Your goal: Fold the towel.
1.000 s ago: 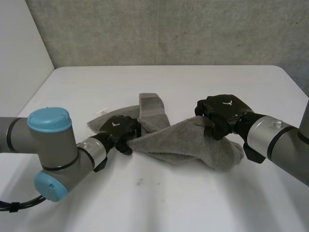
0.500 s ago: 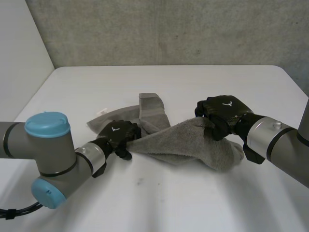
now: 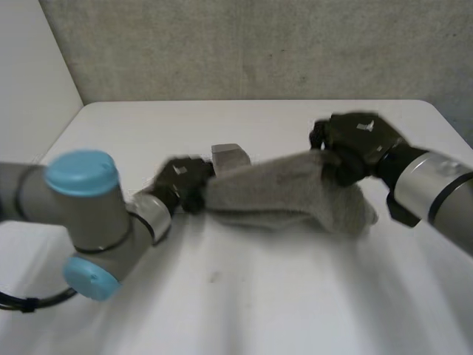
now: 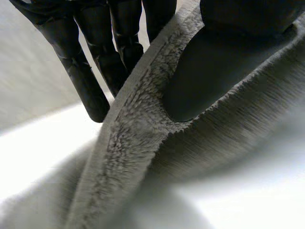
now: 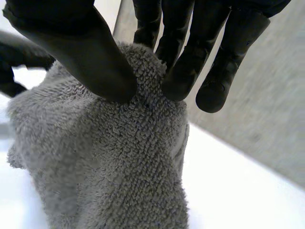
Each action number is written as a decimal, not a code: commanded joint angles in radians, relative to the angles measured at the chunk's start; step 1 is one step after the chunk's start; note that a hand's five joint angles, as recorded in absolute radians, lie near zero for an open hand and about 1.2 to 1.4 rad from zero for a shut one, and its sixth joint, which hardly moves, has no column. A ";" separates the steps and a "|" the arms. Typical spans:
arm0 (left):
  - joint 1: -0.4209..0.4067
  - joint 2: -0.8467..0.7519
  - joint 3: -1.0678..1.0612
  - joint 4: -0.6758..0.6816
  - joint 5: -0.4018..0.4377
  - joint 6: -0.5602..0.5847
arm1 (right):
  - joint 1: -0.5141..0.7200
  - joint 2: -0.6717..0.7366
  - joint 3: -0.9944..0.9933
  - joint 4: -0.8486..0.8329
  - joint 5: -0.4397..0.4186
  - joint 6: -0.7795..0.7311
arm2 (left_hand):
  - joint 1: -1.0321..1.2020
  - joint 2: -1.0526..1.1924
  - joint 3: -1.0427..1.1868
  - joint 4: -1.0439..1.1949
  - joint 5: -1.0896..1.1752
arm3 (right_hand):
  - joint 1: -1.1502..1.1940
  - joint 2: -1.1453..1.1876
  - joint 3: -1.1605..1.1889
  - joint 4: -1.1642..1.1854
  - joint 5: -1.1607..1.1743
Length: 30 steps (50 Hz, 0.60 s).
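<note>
A grey terry towel (image 3: 288, 194) hangs stretched between my two hands above the white table (image 3: 259, 296). My left hand (image 3: 181, 182) holds its left end; in the left wrist view the thumb (image 4: 209, 71) presses the towel's edge (image 4: 133, 138) against the fingers (image 4: 95, 67). My right hand (image 3: 358, 140) grips the right end higher up; in the right wrist view its thumb (image 5: 95, 57) and fingers (image 5: 183, 71) pinch a bunch of the towel (image 5: 109, 162), which droops below them. A folded part of the towel (image 3: 228, 157) lies behind the left hand.
The table's far edge meets a grey wall (image 3: 259, 44). A white wall (image 3: 29, 74) stands to the left. Bare table surface lies in front of the towel.
Both hands have risen, lifting the towel off the table. The left hand has closed on the towel's left edge.
</note>
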<state>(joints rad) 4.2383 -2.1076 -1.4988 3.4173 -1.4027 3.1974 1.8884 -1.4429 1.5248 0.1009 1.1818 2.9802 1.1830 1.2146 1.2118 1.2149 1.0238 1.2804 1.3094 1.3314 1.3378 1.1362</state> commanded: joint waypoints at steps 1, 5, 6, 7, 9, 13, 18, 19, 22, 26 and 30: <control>0.083 0.287 -0.023 -0.020 -0.042 0.010 | -0.028 -0.151 -0.066 0.058 -0.002 -0.033 | 0.213 0.182 0.184 0.181 0.198 | 0.116 0.087 0.065 0.058 0.086; 0.097 0.492 -0.006 -0.128 -0.041 0.074 | -0.028 -0.227 -0.147 0.164 0.005 -0.142 | 0.213 0.182 0.184 0.181 0.198 | 0.116 0.087 0.065 0.058 0.086; 0.101 0.550 0.009 -0.176 -0.039 0.107 | -0.028 -0.228 -0.147 0.164 0.006 -0.142 | 0.213 0.182 0.184 0.181 0.198 | 0.116 0.087 0.065 0.058 0.086; 0.101 0.551 0.009 -0.176 -0.039 0.107 | -0.029 -0.241 -0.182 0.212 0.016 -0.186 | 0.213 0.182 0.184 0.181 0.198 | 0.116 0.087 0.065 0.058 0.086; 0.100 0.624 0.060 -0.269 -0.039 0.159 | -0.029 -0.249 -0.221 0.256 0.039 -0.231 | 0.213 0.182 0.184 0.181 0.198 | 0.116 0.087 0.065 0.058 0.086; 0.097 0.649 0.118 -0.347 -0.039 0.196 | -0.012 -0.240 -0.333 0.368 0.143 -0.346 | 0.213 0.182 0.184 0.181 0.198 | 0.116 0.087 0.065 0.058 0.086; 0.094 0.633 0.193 -0.441 -0.042 0.226 | 0.033 -0.165 -0.403 0.444 0.194 -0.420 | 0.213 0.182 0.184 0.181 0.198 | 0.116 0.087 0.065 0.058 0.086; 0.094 0.608 0.210 -0.470 -0.041 0.228 | 0.034 -0.165 -0.403 0.444 0.194 -0.420 | 0.213 0.182 0.184 0.181 0.198 | 0.116 0.087 0.065 0.058 0.086; 0.095 0.537 0.229 -0.529 -0.041 0.236 | 0.083 -0.091 -0.430 0.450 0.205 -0.440 | 0.213 0.182 0.184 0.181 0.198 | 0.116 0.087 0.065 0.058 0.086; 0.095 0.459 0.224 -0.556 -0.041 0.240 | 0.112 0.017 -0.428 0.447 0.242 -0.446 | 0.213 0.182 0.184 0.181 0.198 | 0.116 0.087 0.065 0.058 0.086; 0.112 0.312 0.247 -0.541 -0.044 0.243 | 0.115 0.113 -0.436 0.436 0.262 -0.463 | 0.213 0.182 0.184 0.181 0.198 | 0.116 0.087 0.065 0.058 0.086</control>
<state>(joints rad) 4.3348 -1.6308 -1.2682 2.8704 -1.4443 3.4388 1.9903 -1.4551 1.0895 0.5546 1.4172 2.5283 1.2016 1.2176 1.2152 1.2167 1.0368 1.3221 1.3094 1.3314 1.3378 1.1849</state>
